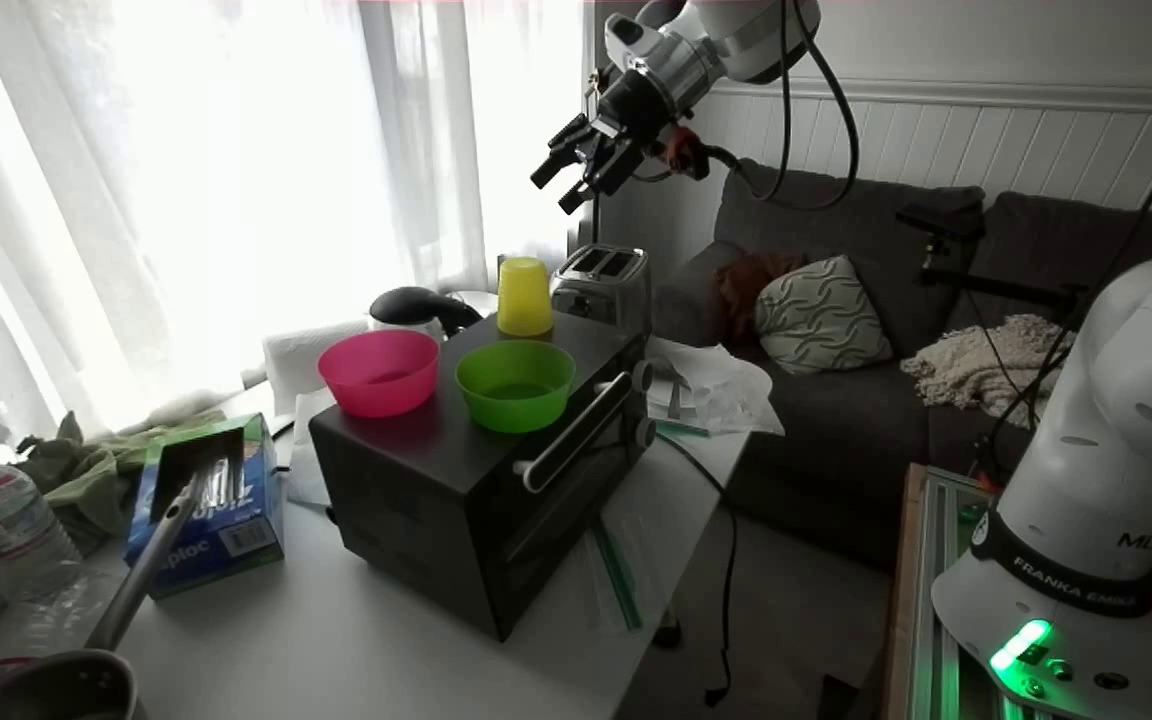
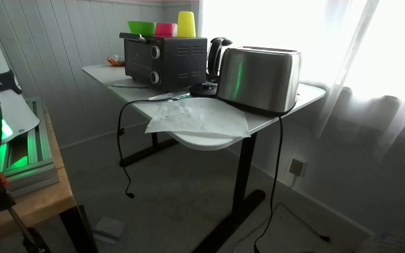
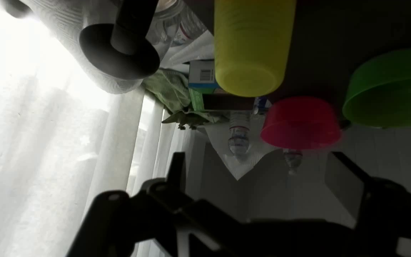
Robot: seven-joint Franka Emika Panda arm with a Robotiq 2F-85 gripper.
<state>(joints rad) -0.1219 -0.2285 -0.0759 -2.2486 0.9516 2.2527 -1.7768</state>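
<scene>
My gripper (image 1: 556, 190) hangs in the air above the toaster oven (image 1: 406, 450), apart from everything. Its fingers (image 3: 177, 171) stand wide apart in the wrist view, with nothing between them. Closest below is a yellow cup (image 1: 524, 297), bottom up on the oven's back corner. A pink bowl (image 1: 379, 374) and a green bowl (image 1: 515, 386) also rest on the oven top, both mouth up. The wrist view is inverted: there the yellow cup (image 3: 253, 50), pink bowl (image 3: 300, 123) and green bowl (image 3: 394, 85) lie along the upper part. The gripper is outside the exterior view with the oven's side (image 2: 185, 59).
A steel toaster (image 2: 258, 79) stands beside the oven, with a black-handled kettle (image 2: 216, 58) behind. A Ziploc box (image 1: 221, 535), a water bottle (image 1: 26, 530) and a pan (image 1: 51, 690) share the white table (image 1: 336, 640). A power cord (image 1: 731, 560) hangs off the edge.
</scene>
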